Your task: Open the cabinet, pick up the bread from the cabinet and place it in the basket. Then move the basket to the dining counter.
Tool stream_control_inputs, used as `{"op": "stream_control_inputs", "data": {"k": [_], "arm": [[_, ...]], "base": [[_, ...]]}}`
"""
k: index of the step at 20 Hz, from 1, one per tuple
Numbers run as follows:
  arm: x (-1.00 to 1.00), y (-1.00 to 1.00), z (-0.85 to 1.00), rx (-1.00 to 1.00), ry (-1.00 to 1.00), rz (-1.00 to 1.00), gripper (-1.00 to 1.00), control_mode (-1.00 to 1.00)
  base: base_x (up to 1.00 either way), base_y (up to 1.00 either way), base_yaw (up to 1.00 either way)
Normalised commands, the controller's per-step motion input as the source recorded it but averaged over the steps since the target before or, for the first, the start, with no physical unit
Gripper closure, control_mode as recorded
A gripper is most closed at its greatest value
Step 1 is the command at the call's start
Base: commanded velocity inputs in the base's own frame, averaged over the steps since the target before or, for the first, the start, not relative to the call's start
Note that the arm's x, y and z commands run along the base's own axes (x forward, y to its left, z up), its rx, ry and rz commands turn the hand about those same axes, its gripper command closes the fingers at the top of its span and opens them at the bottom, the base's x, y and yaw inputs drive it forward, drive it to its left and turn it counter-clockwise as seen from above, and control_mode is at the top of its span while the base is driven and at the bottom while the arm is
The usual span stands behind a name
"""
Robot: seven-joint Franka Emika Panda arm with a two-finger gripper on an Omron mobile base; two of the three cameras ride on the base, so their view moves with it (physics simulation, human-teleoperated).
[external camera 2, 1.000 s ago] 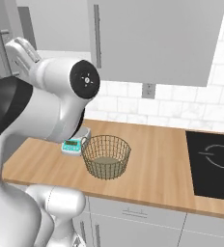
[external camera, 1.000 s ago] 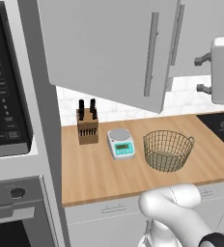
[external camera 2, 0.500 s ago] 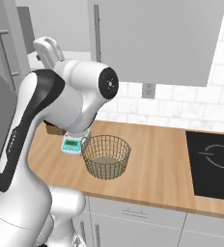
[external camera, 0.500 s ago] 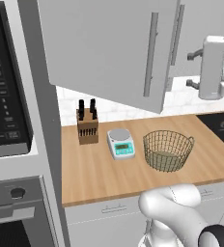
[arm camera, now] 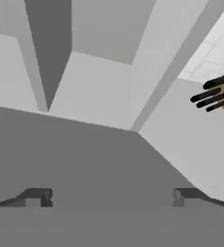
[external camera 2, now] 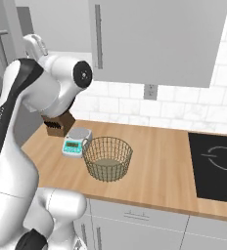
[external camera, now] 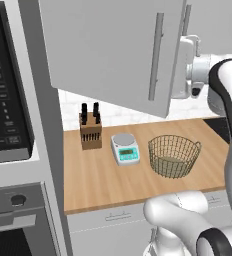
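1. A light grey wall cabinet (external camera 2: 159,39) fills the top of the scene, with a long vertical silver bar handle (external camera 2: 98,36) on its door.
2. Below it, a white tile backsplash (external camera 2: 184,110) carries a grey wall outlet (external camera 2: 150,91).
3. A round wire mesh basket (external camera 2: 107,158) sits on the wood worktop (external camera 2: 154,161).
4. Just left of the basket is a kitchen scale (external camera 2: 76,142) with a teal front.
5. A wooden knife block (external camera 2: 58,124) stands behind the scale, partly hidden by the white robot arm (external camera 2: 42,93).
6. A black cooktop (external camera 2: 215,166) is set into the worktop at right.
7. Grey drawer fronts (external camera 2: 135,219) run beneath.
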Motion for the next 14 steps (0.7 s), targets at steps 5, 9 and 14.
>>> {"op": "stream_control_inputs", "data": {"k": [5,9,14], "arm": [[-0.6,0.69,0.33,0.0,0.2,0.2,-1.0,-1.0],[-1.0,0.94,0.13,0.0,0.04,0.2,-1.0,-1.0],[-0.79,1.0,-0.19,-0.01,-0.06,0.07,-1.0,-1.0]], "base": [[0.0,0.0,0.0],[0.0,0.0,0.0],[0.0,0.0,0.0]]}}
